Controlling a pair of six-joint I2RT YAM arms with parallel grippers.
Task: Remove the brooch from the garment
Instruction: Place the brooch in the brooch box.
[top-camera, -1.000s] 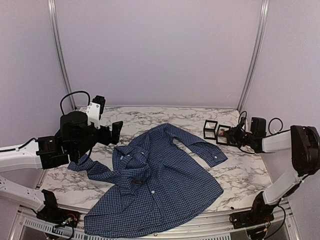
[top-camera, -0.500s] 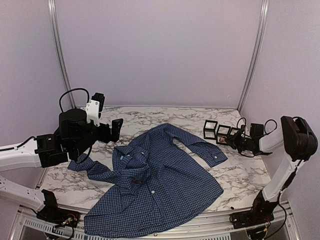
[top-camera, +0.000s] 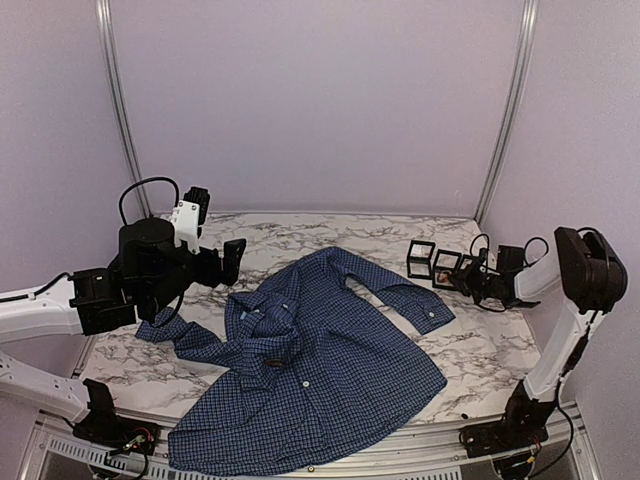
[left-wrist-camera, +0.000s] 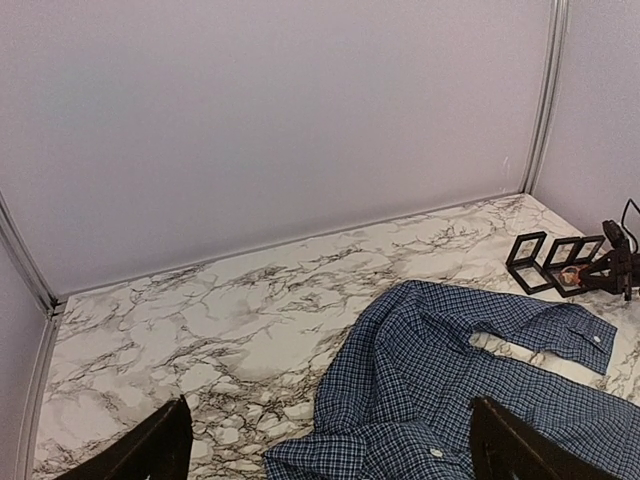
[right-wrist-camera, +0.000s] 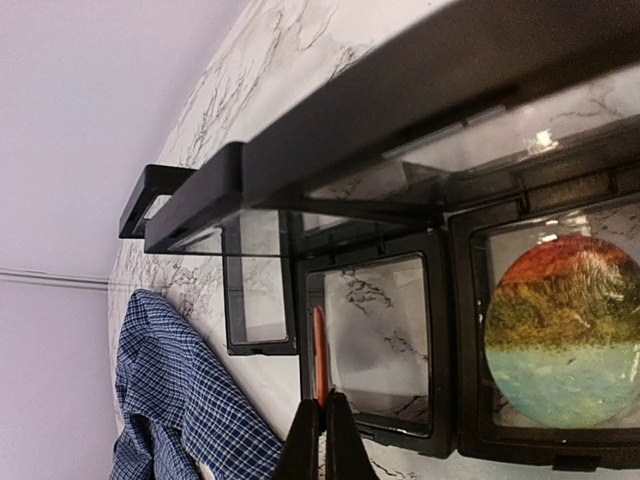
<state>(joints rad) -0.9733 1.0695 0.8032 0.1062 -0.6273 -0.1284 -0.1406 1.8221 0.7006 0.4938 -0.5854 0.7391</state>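
Observation:
The garment (top-camera: 310, 370), a dark blue checked shirt, lies spread and rumpled on the marble table; it also shows in the left wrist view (left-wrist-camera: 450, 370) and the right wrist view (right-wrist-camera: 175, 400). My right gripper (right-wrist-camera: 325, 425) is shut on the brooch (right-wrist-camera: 319, 355), a thin orange disc seen edge-on. It holds the brooch over the middle open display box (right-wrist-camera: 375, 335), off the shirt at the table's back right (top-camera: 462, 279). My left gripper (top-camera: 232, 262) hovers open above the table left of the collar, its fingertips (left-wrist-camera: 150, 450) wide apart with nothing between them.
A row of small black display boxes (top-camera: 421, 259) stands at the back right. One box holds a round orange, green and blue badge (right-wrist-camera: 565, 330). Open lids (right-wrist-camera: 400, 130) lean over the boxes. A shirt sleeve cuff (top-camera: 432, 312) lies close to them.
The right arm's elbow has swung in toward the table while its gripper stays shut by the boxes, shifting slightly. The left arm has barely moved.

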